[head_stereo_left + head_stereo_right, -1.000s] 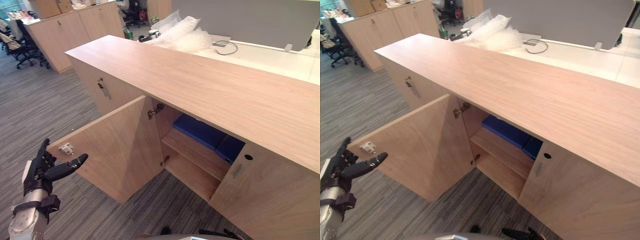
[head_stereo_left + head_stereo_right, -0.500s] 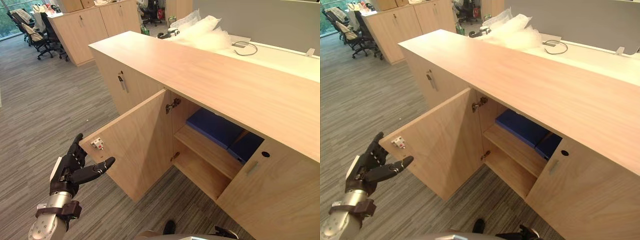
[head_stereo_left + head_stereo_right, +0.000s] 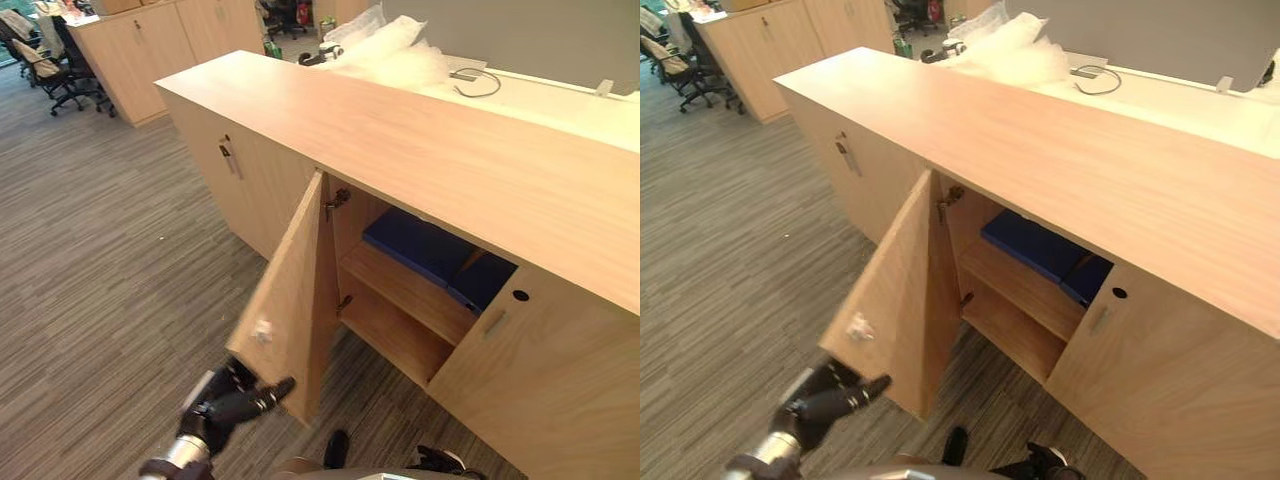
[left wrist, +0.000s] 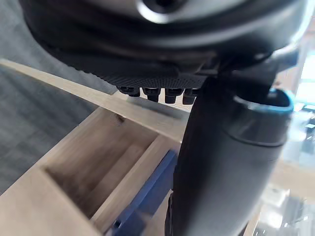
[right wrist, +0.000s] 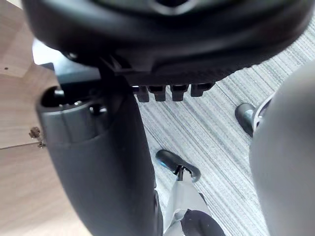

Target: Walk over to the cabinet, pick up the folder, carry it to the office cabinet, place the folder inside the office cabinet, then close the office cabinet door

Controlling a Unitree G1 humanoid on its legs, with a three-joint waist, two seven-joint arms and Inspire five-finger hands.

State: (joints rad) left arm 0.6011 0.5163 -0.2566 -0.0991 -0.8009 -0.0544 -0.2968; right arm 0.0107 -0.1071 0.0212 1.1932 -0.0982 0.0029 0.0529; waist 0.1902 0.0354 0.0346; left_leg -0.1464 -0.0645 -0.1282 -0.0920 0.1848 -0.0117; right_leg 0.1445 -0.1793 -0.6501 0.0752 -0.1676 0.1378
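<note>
The office cabinet [image 3: 430, 150] is standing with its left door [image 3: 295, 290] hanging partly open, while its right door [image 3: 545, 385] is sitting shut. Inside the cabinet, the upper shelf [image 3: 400, 292] is carrying the blue folder [image 3: 418, 244], which is lying flat. Its long axis is running along the cabinet's length, parallel to the front edge of the shelf. One end is pointing to the hinge side of the open door and the other end to the shut door. Just beside that second end a second blue piece [image 3: 485, 280] is showing, partly hidden behind the shut door; I cannot tell if it is part of the same folder.

The left hand [image 3: 228, 400] is hovering low in front of the cabinet, by the upper free corner of the open door. Its fingers are lying loosely straight, the thumb is sticking out toward the door, and it is holding nothing. Whether it is touching the door I cannot tell. The right hand [image 5: 108, 167] is hanging over the carpet floor [image 3: 100, 250]; whether it is spread or closed I cannot tell. Behind the cabinet, clear plastic wrapping [image 3: 390, 55] is lying on a white desk [image 3: 560, 95].
</note>
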